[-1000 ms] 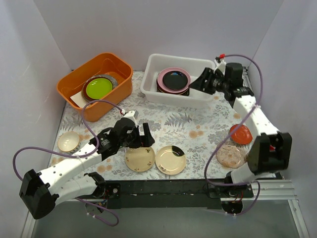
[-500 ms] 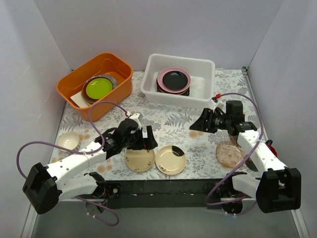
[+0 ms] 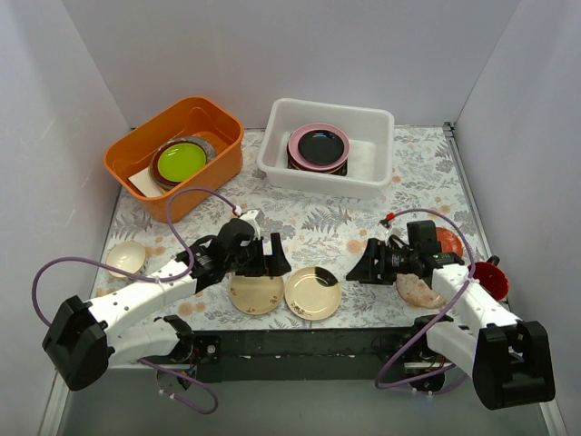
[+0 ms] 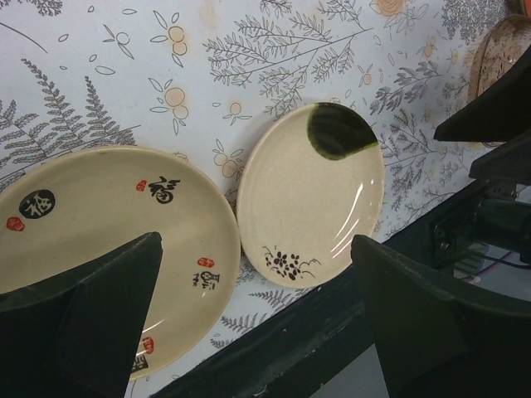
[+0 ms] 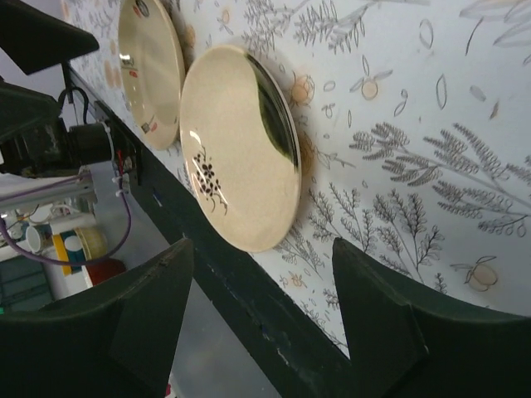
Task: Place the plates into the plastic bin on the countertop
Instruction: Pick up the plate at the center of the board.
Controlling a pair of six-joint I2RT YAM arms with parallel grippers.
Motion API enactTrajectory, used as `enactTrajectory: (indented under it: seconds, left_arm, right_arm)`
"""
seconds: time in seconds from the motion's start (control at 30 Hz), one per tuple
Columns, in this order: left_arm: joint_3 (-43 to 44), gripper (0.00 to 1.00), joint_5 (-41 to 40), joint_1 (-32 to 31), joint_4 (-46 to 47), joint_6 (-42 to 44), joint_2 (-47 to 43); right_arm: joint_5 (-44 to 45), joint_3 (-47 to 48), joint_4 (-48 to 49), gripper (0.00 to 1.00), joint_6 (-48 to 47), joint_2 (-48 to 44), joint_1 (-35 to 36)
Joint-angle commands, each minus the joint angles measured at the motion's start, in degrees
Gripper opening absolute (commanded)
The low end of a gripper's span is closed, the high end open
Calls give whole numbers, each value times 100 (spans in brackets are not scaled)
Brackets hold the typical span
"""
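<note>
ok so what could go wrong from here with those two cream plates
Both open pincers, the left pincer and the right pincer, hover near neighbouring plates: the lettered plate and the green-patched plate. The arms might collide. Both plates lie flat near the front edge of the countertop, so a nudge might slide one off.

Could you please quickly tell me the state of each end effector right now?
Left end effector: open, holding nothing.
Right end effector: open, holding nothing.
</note>
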Motion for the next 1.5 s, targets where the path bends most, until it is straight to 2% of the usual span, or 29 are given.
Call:
enactTrajectory:
  seconds: [0.0, 0.3, 0.63, 1.13, 1.47]
  left_arm:
    - [38, 98, 92, -67, 131, 17, 58]
    - [100, 98, 74, -374, 297, -141, 321]
    - [241, 98, -260, -910, 289, -299, 533]
    - [118, 98, -418, -937, 140, -405, 172]
    - [30, 98, -392, -946, 131, -449, 102]
  right_arm:
    - [-244, -295, 324, 76, 240, -30, 234]
    - [-69, -814, 1317, 76, 698, 453, 736]
    - [221, -1016, 1993, 71, 786, 1025, 771]
    - [845, -1086, 2495, 59, 1127, 1675, 1122]
    - [1504, -902, 2425, 44, 1269, 2255, 1685]
